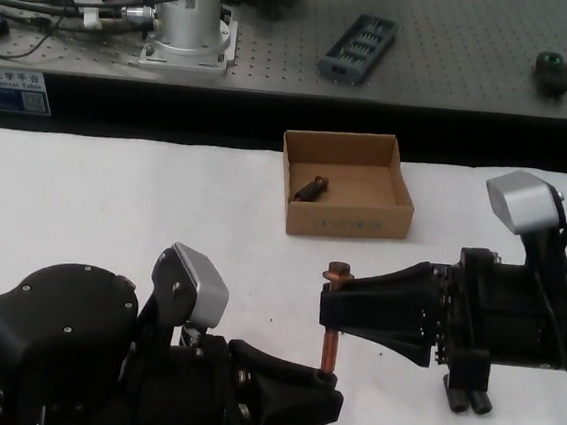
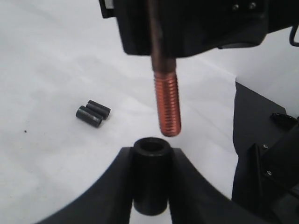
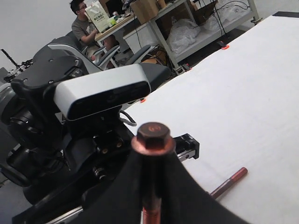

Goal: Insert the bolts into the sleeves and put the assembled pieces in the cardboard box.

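Note:
My right gripper (image 1: 330, 307) is shut on a copper bolt (image 1: 332, 323) that hangs upright, head up. In the right wrist view the bolt head (image 3: 153, 137) sits just above the fingers. My left gripper (image 2: 151, 161) is shut on a black sleeve (image 2: 151, 182), held upright with its bore facing up. The bolt's threaded tip (image 2: 167, 105) hangs just above the sleeve's opening, slightly off to one side and not inside it. The cardboard box (image 1: 348, 219) stands behind on the white cloth, with one dark assembled piece (image 1: 311, 188) in it.
Two spare black sleeves (image 2: 93, 113) lie side by side on the cloth, below the right arm (image 1: 466, 399). A loose copper bolt (image 3: 229, 183) lies on the cloth. A perforated metal bench with gear runs behind the box.

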You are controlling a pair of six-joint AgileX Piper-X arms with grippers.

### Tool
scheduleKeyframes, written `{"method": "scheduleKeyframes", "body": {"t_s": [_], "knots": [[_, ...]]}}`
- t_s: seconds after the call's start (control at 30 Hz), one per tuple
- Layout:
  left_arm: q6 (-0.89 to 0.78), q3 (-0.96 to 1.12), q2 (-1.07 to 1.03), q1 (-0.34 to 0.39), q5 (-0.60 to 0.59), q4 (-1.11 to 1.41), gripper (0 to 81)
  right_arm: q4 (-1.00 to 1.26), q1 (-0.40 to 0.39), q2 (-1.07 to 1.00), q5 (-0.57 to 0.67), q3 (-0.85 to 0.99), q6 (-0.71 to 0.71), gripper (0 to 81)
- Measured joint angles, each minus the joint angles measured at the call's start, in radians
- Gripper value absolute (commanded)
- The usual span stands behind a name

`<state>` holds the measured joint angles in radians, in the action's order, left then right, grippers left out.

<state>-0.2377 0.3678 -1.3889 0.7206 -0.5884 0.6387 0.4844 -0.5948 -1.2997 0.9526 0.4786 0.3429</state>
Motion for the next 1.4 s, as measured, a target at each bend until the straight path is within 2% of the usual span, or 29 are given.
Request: {"method": "scheduleKeyframes", "body": {"t_s": [0.33, 0.87, 1.4], "knots": [[-0.025, 0.009, 0.0, 0.0, 0.016, 0.007, 11.4, 0.031, 0.0, 0.0, -0.006, -0.034, 0.0, 4.3], [-0.032, 0.009, 0.0, 0.001, -0.043, 0.028, 11.4, 0.058, 0.0, 0.0, -0.016, -0.037, 0.016, 4.3], [-0.093, 0.009, 0.0, 0.007, 0.067, 0.102, 11.4, 0.058, 0.0, 0.0, -0.047, -0.044, 0.016, 4.3]]}}
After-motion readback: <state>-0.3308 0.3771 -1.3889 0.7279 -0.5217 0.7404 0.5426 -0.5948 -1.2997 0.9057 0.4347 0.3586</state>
